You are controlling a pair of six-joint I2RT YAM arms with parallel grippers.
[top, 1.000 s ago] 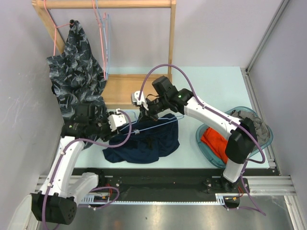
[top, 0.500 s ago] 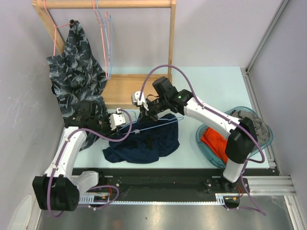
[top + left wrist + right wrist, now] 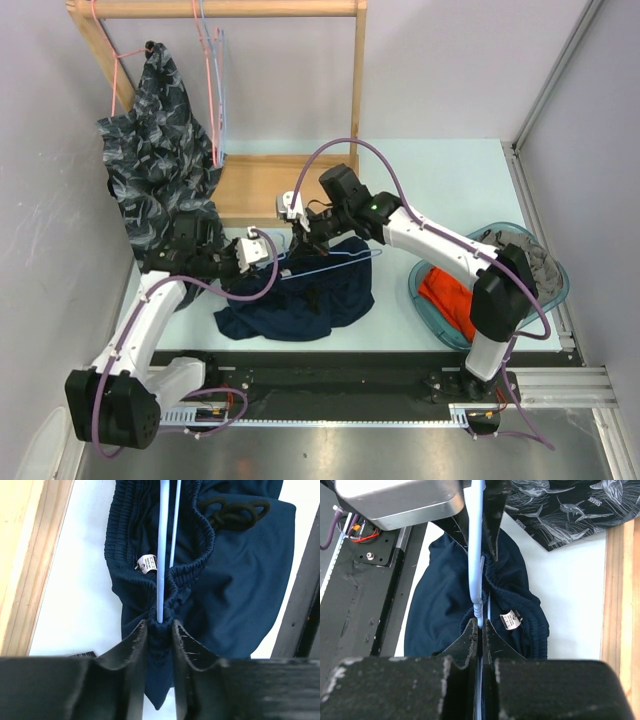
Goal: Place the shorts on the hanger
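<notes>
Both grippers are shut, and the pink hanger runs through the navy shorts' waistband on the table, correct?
Not quite. The hanger running through the waistband of the shorts is light blue, not pink, as the left wrist view shows. The pink hangers hang on the rack in the top view. The rest is right: the left gripper and right gripper are both shut.

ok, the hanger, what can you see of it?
Thin light-blue hanger, plastic-looking, held roughly level. Its bar runs inside the elastic waistband of the navy shorts. The right gripper is shut on it at the neck; the left gripper pinches the waistband bunched round one end.
</notes>
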